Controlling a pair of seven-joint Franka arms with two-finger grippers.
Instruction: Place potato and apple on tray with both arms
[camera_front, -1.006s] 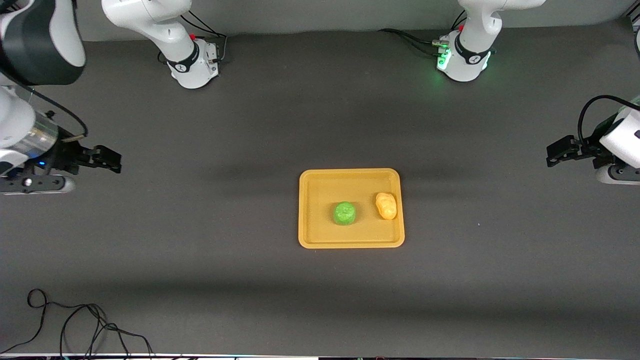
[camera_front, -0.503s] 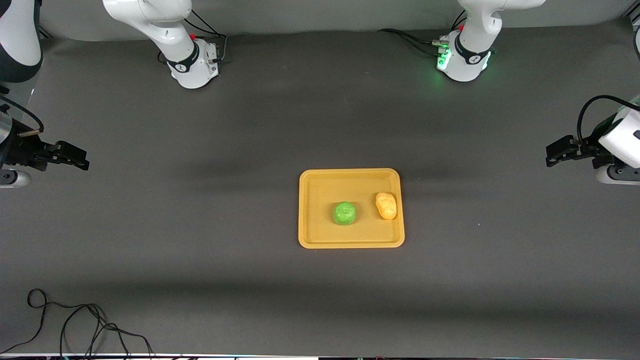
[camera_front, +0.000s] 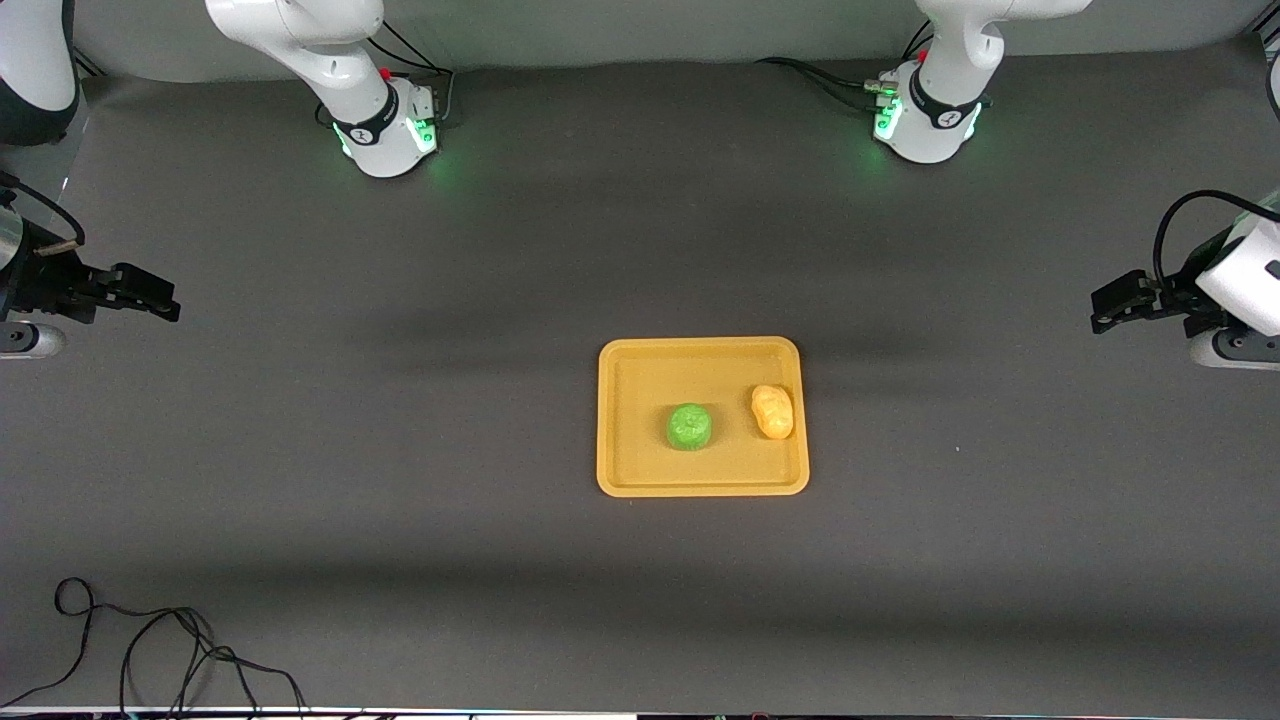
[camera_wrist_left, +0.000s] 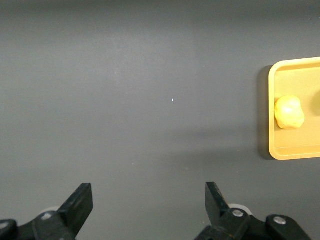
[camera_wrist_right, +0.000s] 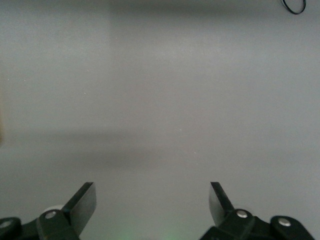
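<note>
1. A thin black cable (camera_front: 150, 650) lies in loose loops at the tabletop's (camera_front: 400, 500) near corner, toward the right arm's end; the tabletop itself is a dark grey, matte, felt-like sheet.
2. The tray (camera_front: 702, 484) is a flat rectangle of orange-yellow plastic with rounded corners and a low raised rim, lying about midway between the near and top edges.
3. On the tray rests the apple (camera_front: 690, 426), a round bright-green ball with a bumpy skin, close to the middle.
4. Beside it, toward the left arm's end, the potato (camera_front: 773, 411) is a lumpy pale yellow-orange oval lying against the rim; the two are apart.
5. The left pincer (camera_front: 1116, 303) hangs over the tabletop's edge at the left arm's end, fingers spread wide and empty, well apart from the tray.
6. The right pincer (camera_front: 150, 297) hangs over the edge at the right arm's end, also spread and empty.
7. Both white bases (camera_front: 385, 140) glow green along the top edge.
</note>
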